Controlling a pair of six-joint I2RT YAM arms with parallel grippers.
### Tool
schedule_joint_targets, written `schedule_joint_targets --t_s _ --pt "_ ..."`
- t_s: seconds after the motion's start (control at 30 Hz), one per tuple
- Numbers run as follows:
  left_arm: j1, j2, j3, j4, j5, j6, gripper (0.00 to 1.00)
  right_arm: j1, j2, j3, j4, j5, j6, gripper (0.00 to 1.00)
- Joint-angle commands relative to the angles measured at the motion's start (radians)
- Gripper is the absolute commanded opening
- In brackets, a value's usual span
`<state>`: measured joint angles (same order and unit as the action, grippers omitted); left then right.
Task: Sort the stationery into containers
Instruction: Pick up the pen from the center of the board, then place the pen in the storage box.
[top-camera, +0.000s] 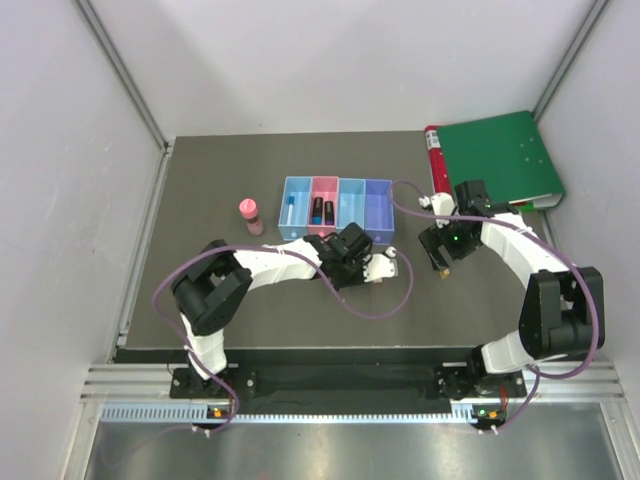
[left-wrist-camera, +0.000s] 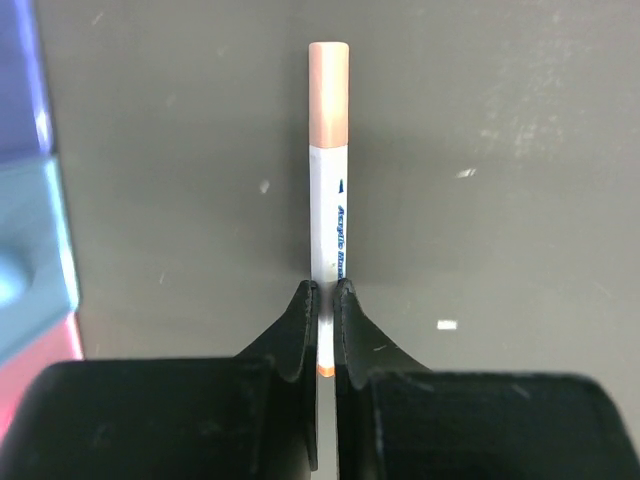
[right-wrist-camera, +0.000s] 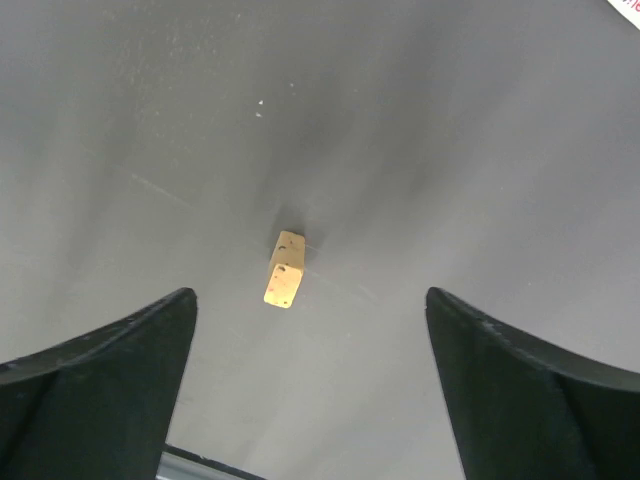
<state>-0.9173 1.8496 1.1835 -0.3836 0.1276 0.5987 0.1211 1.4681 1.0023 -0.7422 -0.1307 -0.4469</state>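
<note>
Holding the thin white-orange pen (left-wrist-camera: 328, 170) near its tail, the left pincer (left-wrist-camera: 325, 300) is closed narrowly on it, the barrel jutting straight ahead over the bench (left-wrist-camera: 500, 200). The pen is best kept level and lifted over the walls of the bins (left-wrist-camera: 30, 250), just left of the pincer. The right pincer (right-wrist-camera: 310, 297) is spread wide, the tiny tan nub (right-wrist-camera: 285, 270) lying between its fingers with open bench around.

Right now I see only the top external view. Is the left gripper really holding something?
Observer: Yes. The left gripper is shut on a thin white pen with an orange cap, near its tail end.
Operator: And the right gripper?
Observer: It is open and holds nothing.
Operator: What lies below it?
Observer: A tiny tan block lies untouched on the dark grey table, near the centre of that wrist view.
</note>
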Motion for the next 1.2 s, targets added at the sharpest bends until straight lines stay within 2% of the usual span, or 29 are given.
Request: schedule_joint_targets --t_s 0.0,0.23,0.4,0.53,0.6,0.73,0.97,1.17 --pt "0.000 -0.134 0.016 -0.057 -0.068 -0.092 0.00 -0.008 0.014 0.002 0.047 -0.021 0.030 0.93" --pt "0.009 -0.231 0.036 -0.044 -0.285 -0.272 0.00 -0.006 0.021 -0.027 0.066 -0.024 0.043 0.80" --pt "0.020 -0.300 0.045 -0.037 -0.376 -0.332 0.00 -0.006 0.031 -0.037 0.070 -0.020 0.047 0.70" --pt "0.037 -0.319 0.067 -0.040 -0.469 -0.369 0.00 -0.001 0.041 -0.050 0.083 -0.014 0.053 0.68" --pt "0.069 -0.317 0.082 -0.049 -0.485 -0.395 0.00 0.003 0.046 -0.053 0.089 -0.010 0.054 0.66" --pt "0.156 -0.285 0.129 -0.083 -0.494 -0.450 0.00 0.009 0.055 -0.063 0.096 -0.009 0.059 0.56" --pt "0.310 -0.193 0.240 -0.117 -0.453 -0.516 0.00 0.012 0.052 -0.079 0.099 -0.003 0.056 0.51" --pt "0.379 -0.129 0.281 -0.113 -0.425 -0.559 0.00 0.012 0.054 -0.079 0.099 0.000 0.056 0.25"
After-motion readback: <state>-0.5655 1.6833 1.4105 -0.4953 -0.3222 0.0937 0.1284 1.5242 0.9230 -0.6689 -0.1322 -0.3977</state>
